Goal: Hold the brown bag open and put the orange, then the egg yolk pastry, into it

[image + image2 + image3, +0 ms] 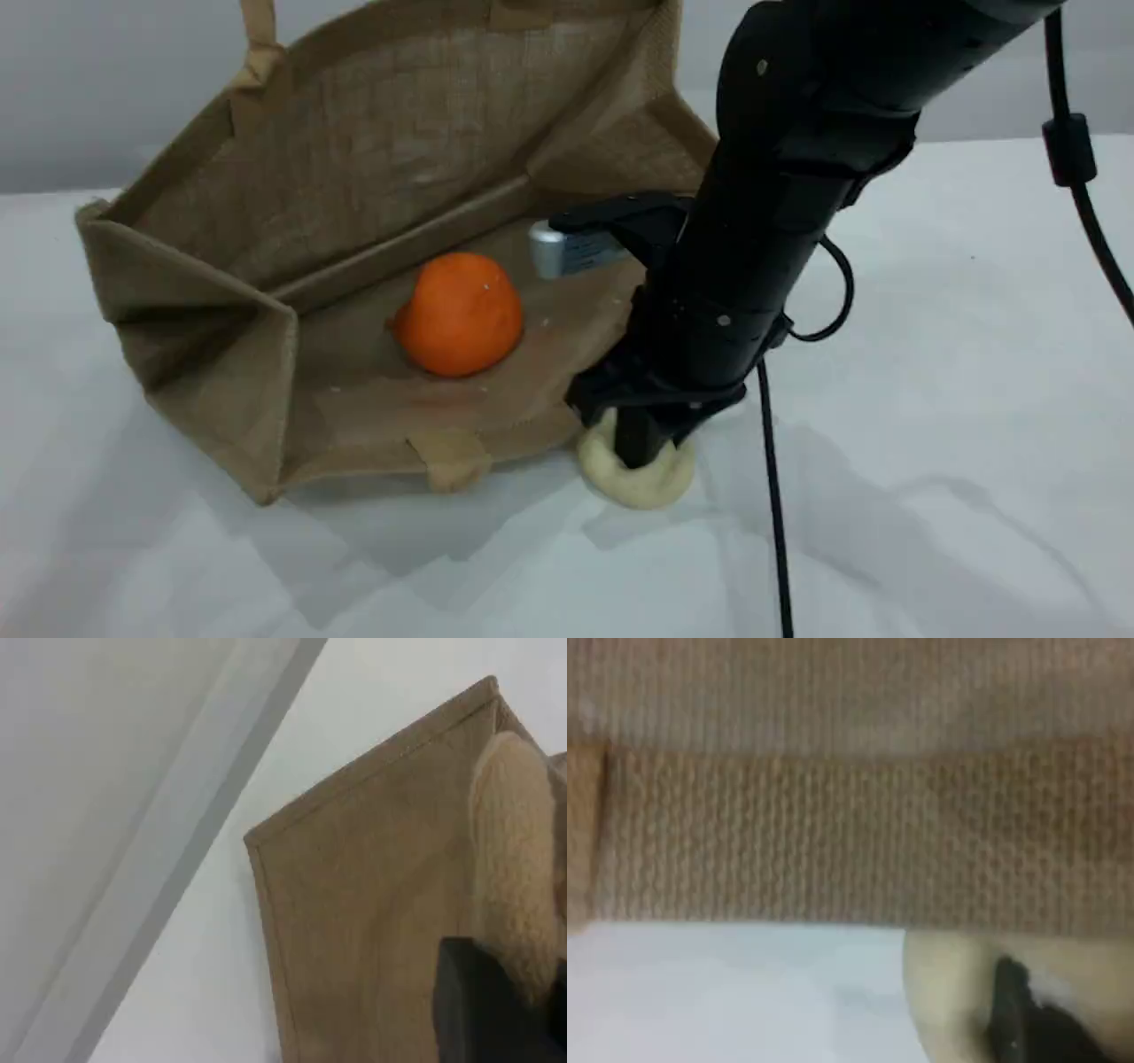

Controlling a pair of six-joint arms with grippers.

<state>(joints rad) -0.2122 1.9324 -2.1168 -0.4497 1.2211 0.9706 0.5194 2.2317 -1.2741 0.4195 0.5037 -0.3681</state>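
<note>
The brown bag (pixel 372 159) lies on its side with its mouth facing me, and the orange (pixel 461 315) rests inside on the lower wall. One beige handle (pixel 259 40) rises out of the scene view's top edge. In the left wrist view that handle (pixel 514 859) runs into my left gripper (pixel 496 1001), which is shut on it beside the bag's wall (pixel 372 904). The egg yolk pastry (pixel 660 483) sits on the table just outside the bag's front hem. My right gripper (pixel 636 447) comes straight down on it, shut into the soft dough (pixel 948 992) with one dark fingertip (pixel 1010 1014) showing.
The white table (pixel 930 354) spreads out to the right and front. The right arm's black cable (pixel 775 505) hangs down to the front edge. A silver and blue part (pixel 567 250) on the arm's bracket juts over the bag's mouth. The bag's hem (pixel 833 842) is close behind the pastry.
</note>
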